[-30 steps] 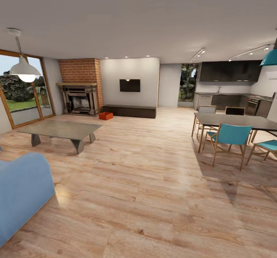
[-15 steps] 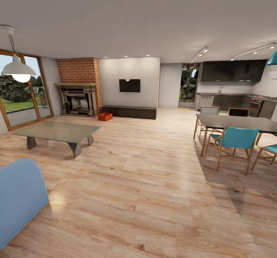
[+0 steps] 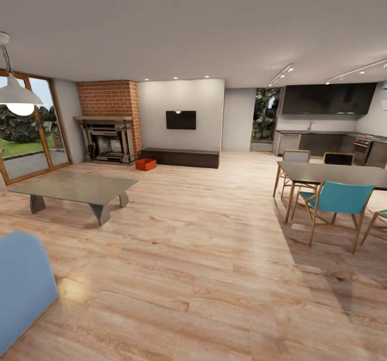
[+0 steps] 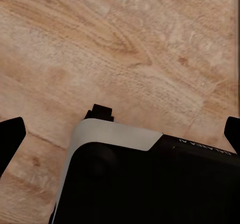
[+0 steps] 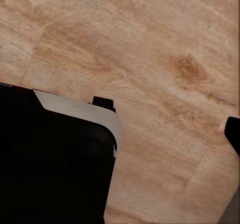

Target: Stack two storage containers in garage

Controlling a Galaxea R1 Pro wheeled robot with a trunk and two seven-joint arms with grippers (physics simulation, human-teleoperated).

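The view has advanced toward the orange bin (image 3: 146, 164) by the fireplace (image 3: 107, 135); left claw (image 4: 120, 129) spread, right claw's state unclear.

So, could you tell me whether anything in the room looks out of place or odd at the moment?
Only the orange-red storage container stands out: it sits alone on the wood plank floor, between the brick fireplace and the dark low cabinet. Nothing looks spilled or damaged.

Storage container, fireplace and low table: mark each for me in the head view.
storage container (image 3: 145, 164): head view, its orange front wall.
brick fireplace (image 3: 109, 141): head view, the dark firebox opening.
low table (image 3: 72, 184): head view, bare middle of the top.
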